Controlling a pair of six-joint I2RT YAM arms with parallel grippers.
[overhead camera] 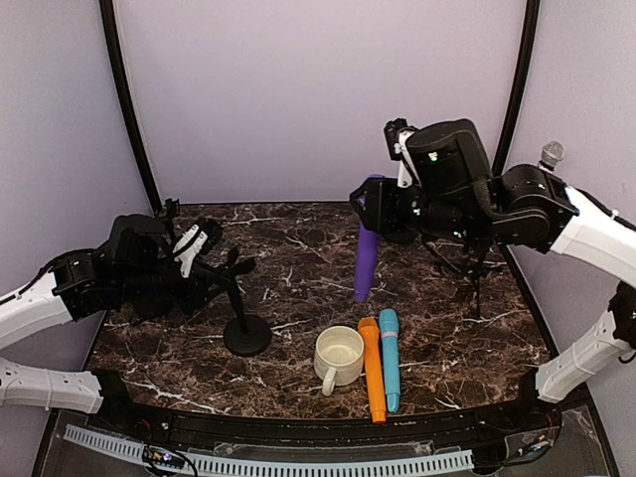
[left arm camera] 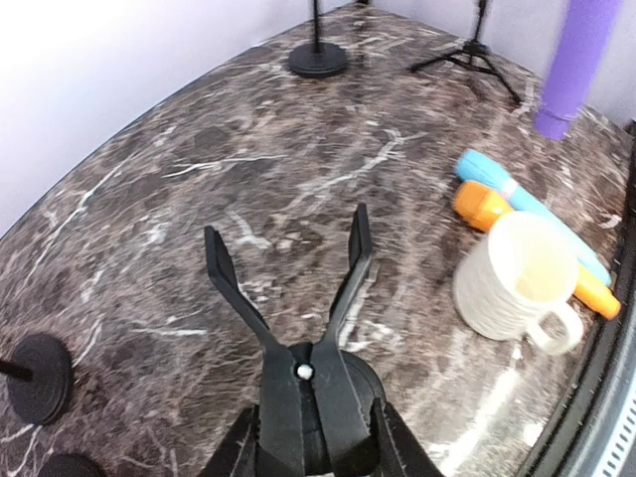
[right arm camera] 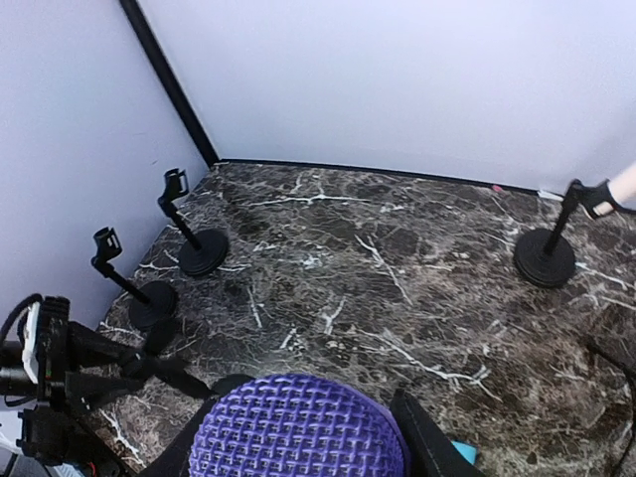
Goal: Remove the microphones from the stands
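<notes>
1. The purple microphone (overhead camera: 366,260) was already out of the clip (left arm camera: 310,383). It hung in the air to the right of the stand (overhead camera: 245,334), and the right fingers (right arm camera: 422,442) gripped it near the head.
2. The left fingers (left arm camera: 401,449) were clamped on the clip, whose prongs were empty.
3. Best next move, I'd say: hold the stand steady and lower the mic flat onto the surface (overhead camera: 298,248), right of the blue microphone (overhead camera: 390,358) and clear of the mug (overhead camera: 338,356).
</notes>
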